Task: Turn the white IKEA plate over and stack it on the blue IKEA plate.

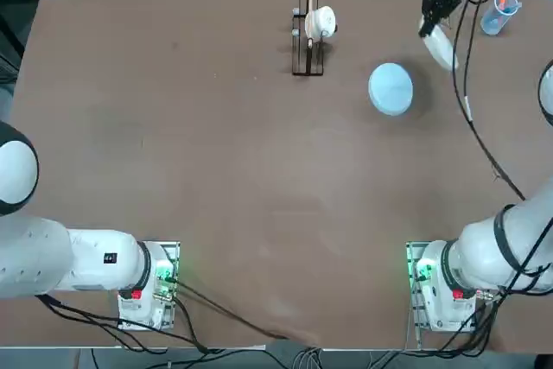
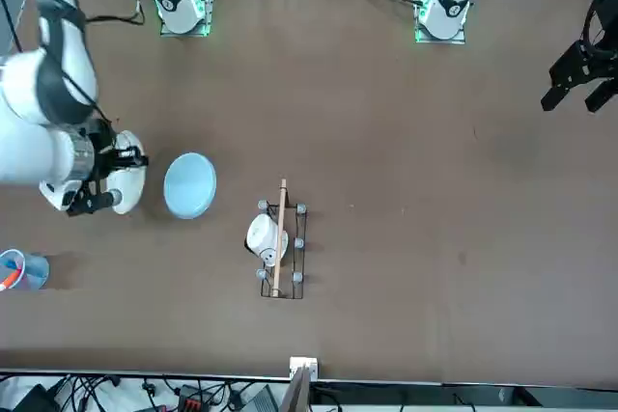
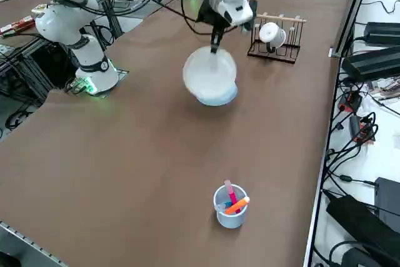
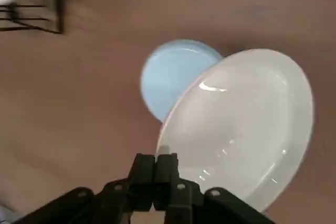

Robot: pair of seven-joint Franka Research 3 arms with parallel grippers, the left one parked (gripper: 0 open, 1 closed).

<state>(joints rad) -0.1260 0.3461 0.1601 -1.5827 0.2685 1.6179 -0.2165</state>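
Overhead, the right gripper [image 1: 425, 34] holds the white IKEA plate [image 1: 440, 47] edge-on at the far right, the blue IKEA plate [image 1: 390, 89] lying apart to its left on the table [image 1: 225, 170]. Across the table, the front view adds an orange pen [image 2: 11, 279] in the clear cup [image 2: 26, 270]. From the right side the white plate overlaps the blue one, while the wrist view also shows the fingers [image 4: 168, 169] pinched on its rim.

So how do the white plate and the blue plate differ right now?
The white plate is gripped by the right hand; the blue plate rests on the table. The white plate is tilted; the blue plate lies flat. Both are round, plain and shallow.
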